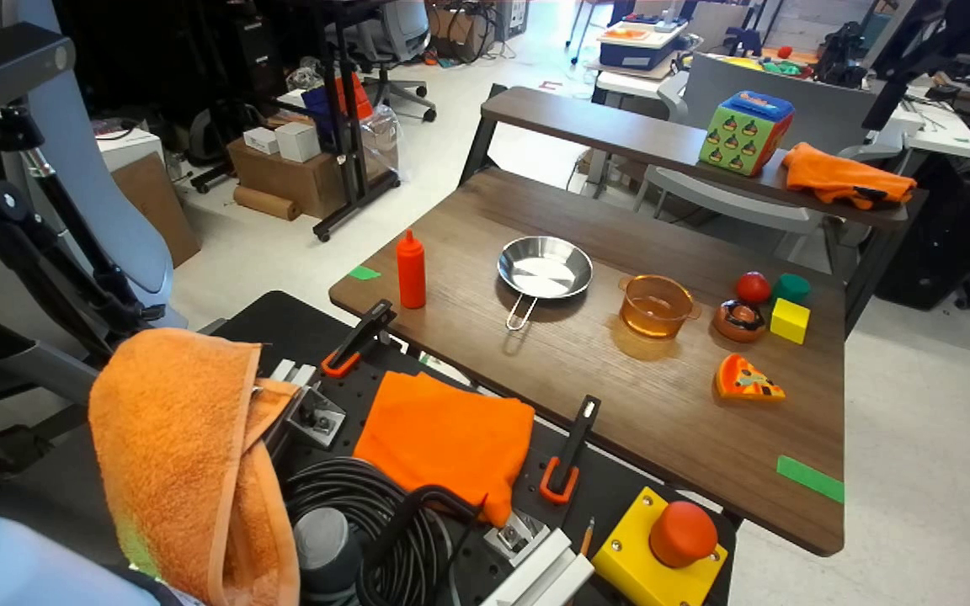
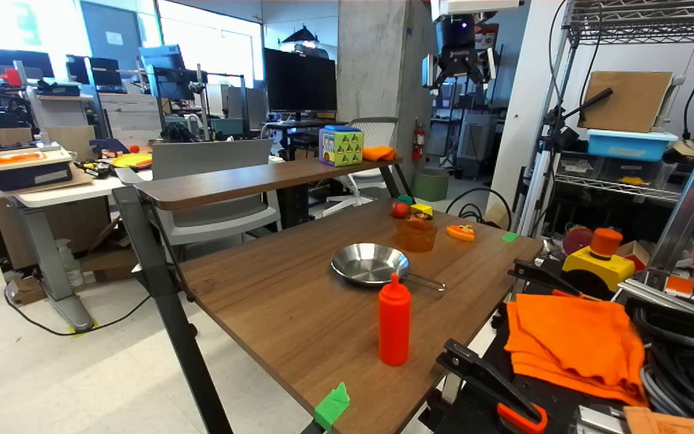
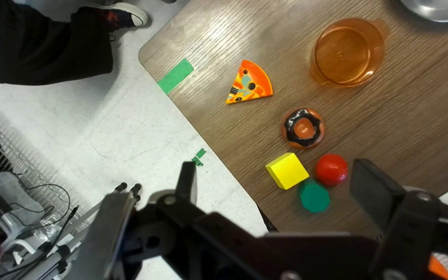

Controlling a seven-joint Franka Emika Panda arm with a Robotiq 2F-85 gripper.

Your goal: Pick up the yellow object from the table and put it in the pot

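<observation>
The yellow object (image 3: 287, 171), a small block, rests on the table (image 1: 493, 194) near its far corner, seen in both exterior views, where it shows as a yellow cube (image 1: 790, 321) and a partly covered yellow block (image 2: 422, 210). Toward the table's middle stands the pot (image 1: 656, 313), round, low and translucent amber; in the wrist view the pot (image 3: 342, 56) is upper right and looks empty. High above the table, my gripper (image 2: 459, 67) hangs open with nothing between its fingers. Seen from the wrist, the yellow object lies below, within the gap of the gripper (image 3: 274, 166).
Close to the yellow object are a red ball (image 3: 331, 169), a green block (image 3: 314, 196) and a brown doughnut (image 3: 303, 128). A pizza wedge (image 3: 250, 82) lies nearby. Farther along are a silver pan (image 1: 545, 268) and a red bottle (image 1: 412, 273). A raised shelf (image 1: 594, 122) runs along one side.
</observation>
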